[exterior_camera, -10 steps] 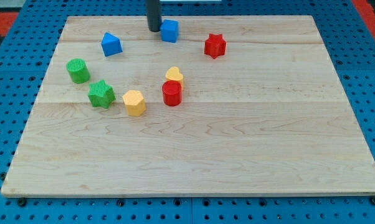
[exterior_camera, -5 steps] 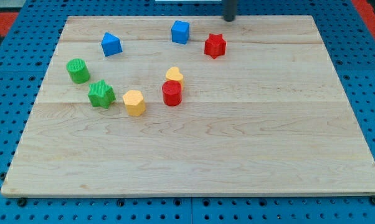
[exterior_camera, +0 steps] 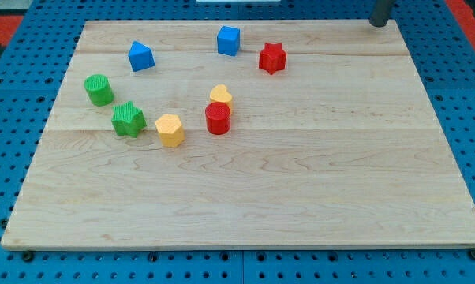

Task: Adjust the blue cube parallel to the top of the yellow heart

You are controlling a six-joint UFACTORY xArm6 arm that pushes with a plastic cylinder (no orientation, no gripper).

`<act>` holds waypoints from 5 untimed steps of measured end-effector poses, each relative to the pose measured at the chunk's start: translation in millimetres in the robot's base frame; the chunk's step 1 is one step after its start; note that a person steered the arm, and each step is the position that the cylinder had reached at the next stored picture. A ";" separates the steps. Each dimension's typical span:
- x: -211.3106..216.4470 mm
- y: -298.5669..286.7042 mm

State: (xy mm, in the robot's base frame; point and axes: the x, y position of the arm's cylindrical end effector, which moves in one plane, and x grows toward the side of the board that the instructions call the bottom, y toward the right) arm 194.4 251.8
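Observation:
The blue cube (exterior_camera: 229, 40) sits near the top middle of the wooden board (exterior_camera: 301, 181). The yellow heart (exterior_camera: 221, 95) lies below it, near the board's middle, touching the red cylinder (exterior_camera: 218, 118) just beneath it. My tip (exterior_camera: 379, 23) is at the view's top right, at the board's top edge, far to the right of the blue cube and touching no block.
A red star (exterior_camera: 273, 58) lies right of the blue cube. A second blue block (exterior_camera: 141, 57) is at upper left. A green cylinder (exterior_camera: 99, 90), a green star (exterior_camera: 128, 119) and a yellow hexagon (exterior_camera: 170, 130) lie on the left.
My tip left the blue cube's left side after nudging it slightly right, then swept right along the board's top edge to the top right corner.

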 end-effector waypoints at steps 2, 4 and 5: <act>11.0 -85.4; 52.7 -218.3; 58.8 -239.2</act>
State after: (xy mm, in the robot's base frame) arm 253.2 12.6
